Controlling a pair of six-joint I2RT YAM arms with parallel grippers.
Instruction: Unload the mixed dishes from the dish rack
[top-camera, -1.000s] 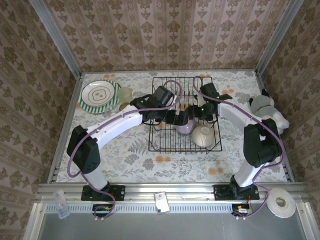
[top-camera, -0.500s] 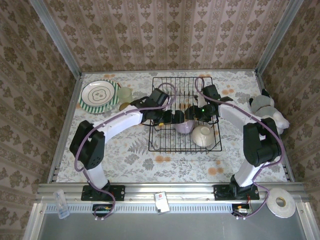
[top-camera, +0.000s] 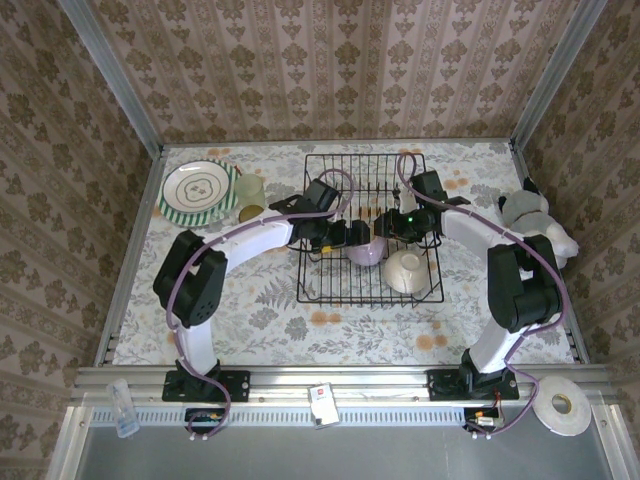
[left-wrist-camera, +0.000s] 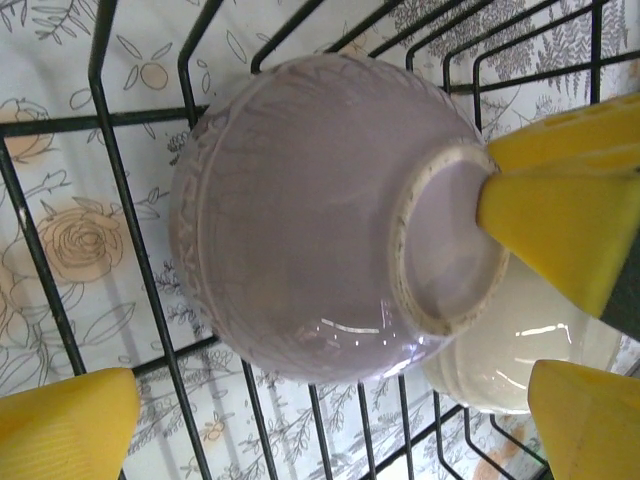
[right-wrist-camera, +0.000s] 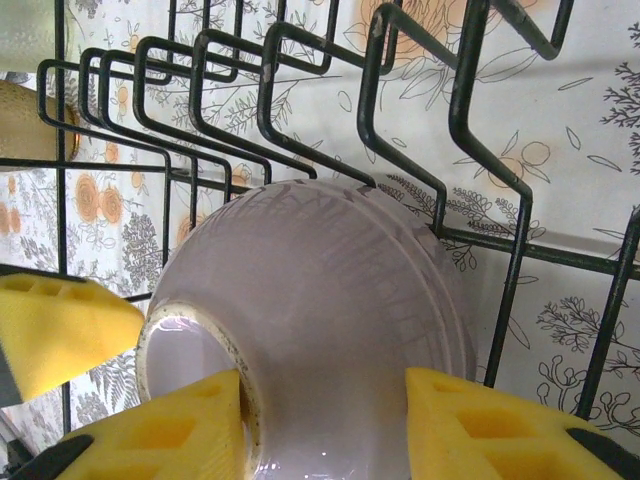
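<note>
Lumpy white-grey soft toy (top-camera: 535, 222) at far R edge of floral-print table cover (top-camera: 250, 300); white tape roll (top-camera: 559, 404) near R corner, off table

Glossy glazed lilac bowl (left-wrist-camera: 300, 220), black wire dish rack (top-camera: 330, 285), yellow foam pads (right-wrist-camera: 510, 430).

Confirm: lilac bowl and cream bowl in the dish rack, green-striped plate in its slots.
Wrong about the plate: the top external view shows the green-striped plate lying flat outside the dish rack, to its left. The lilac bowl and cream bowl do sit in it.
</note>
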